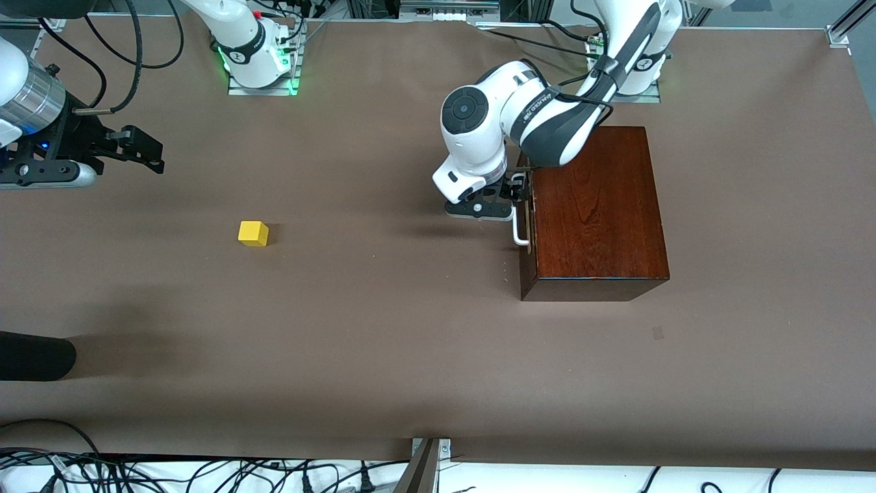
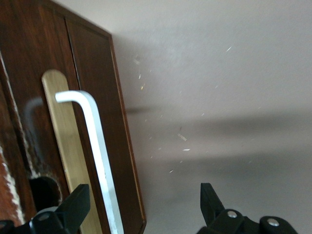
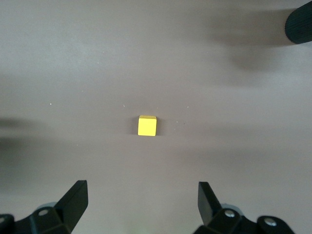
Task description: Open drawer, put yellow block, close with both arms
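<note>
Glossy mahogany drawer [image 1: 525, 205] is closed; the left gripper [image 1: 518, 186], fingers apart, straddles its white bar handle [image 2: 95, 156]. The right gripper [image 3: 141, 202], spread wide, hangs with the matte yellow block [image 3: 147, 126] at its twelve o'clock.

The left arm [image 1: 540, 116] covers the upper left corner of the wooden box [image 1: 602, 205] in the front view, and its gripper hides the middle of the white handle [image 1: 520, 236]; in the left wrist view the handle [image 2: 100, 161] and the drawer front [image 2: 29, 97] run off the picture's edge; the left gripper [image 2: 141, 202] shows only its fingertips [image 2: 75, 202]; the right gripper [image 1: 133, 147] is cut by the front view's edge; a black rounded object [image 1: 34, 356] there cannot be identified.
</note>
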`<state>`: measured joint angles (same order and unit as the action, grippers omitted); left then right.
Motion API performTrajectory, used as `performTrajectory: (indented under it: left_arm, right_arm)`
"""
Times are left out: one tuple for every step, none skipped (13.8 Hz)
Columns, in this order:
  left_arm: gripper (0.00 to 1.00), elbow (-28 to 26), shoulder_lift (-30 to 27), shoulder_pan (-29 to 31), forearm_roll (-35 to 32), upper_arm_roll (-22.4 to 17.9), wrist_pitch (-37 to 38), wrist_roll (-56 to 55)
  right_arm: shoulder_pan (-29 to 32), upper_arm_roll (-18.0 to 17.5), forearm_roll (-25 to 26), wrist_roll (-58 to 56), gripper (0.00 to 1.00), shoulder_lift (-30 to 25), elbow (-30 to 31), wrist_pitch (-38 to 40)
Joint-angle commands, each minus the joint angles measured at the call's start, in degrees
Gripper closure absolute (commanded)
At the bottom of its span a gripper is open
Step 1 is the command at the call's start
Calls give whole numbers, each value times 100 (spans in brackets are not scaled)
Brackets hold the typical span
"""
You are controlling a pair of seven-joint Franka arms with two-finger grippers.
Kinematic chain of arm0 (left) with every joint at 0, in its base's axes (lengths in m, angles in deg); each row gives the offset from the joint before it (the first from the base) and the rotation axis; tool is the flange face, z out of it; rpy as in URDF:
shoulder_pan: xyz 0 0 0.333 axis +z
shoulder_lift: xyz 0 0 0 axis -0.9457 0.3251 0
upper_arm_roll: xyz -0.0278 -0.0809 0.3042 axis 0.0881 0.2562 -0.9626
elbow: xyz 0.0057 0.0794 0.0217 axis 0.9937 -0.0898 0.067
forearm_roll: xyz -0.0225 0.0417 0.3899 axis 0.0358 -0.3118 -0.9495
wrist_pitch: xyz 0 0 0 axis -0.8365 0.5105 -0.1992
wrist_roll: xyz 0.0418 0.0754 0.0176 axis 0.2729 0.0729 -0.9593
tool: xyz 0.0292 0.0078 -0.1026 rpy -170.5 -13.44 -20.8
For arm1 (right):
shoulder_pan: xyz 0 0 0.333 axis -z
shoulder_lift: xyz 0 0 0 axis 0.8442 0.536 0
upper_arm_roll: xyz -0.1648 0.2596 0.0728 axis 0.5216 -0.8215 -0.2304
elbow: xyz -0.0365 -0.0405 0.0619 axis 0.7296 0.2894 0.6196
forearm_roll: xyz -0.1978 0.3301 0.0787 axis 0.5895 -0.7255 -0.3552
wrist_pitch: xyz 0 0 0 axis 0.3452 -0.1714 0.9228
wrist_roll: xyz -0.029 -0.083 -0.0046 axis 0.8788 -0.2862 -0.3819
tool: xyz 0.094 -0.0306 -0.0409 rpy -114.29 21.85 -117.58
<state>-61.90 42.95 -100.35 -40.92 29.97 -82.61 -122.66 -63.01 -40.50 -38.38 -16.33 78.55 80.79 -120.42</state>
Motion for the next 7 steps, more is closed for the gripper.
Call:
performTrajectory:
  left_arm:
    - [0,-541,-333,-3,-284,-9,-104,-208]
    - [0,-568,-315,-3,-450,-9,-113,-251]
    - [0,-611,-298,-3,-609,-9,-113,-365]
    - [0,-673,-289,-12,-636,0,-121,-505]
    - [0,-673,-271,-38,-636,0,-121,-611]
    - [0,-673,-219,-47,-636,0,-182,-638]
    - [0,-726,-184,-55,-636,0,-314,-630]
  right_arm:
    - [41,-28,23,-33,0,51,-134,94]
    - [41,-28,23,-42,0,51,-143,94]
    - [41,-28,23,-34,0,51,-143,94]
    - [41,-28,32,-42,0,51,-143,86]
    - [41,-28,24,-42,0,51,-143,59]
    - [32,-28,23,-42,0,51,-151,50]
    - [32,-28,15,-34,0,51,-151,50]
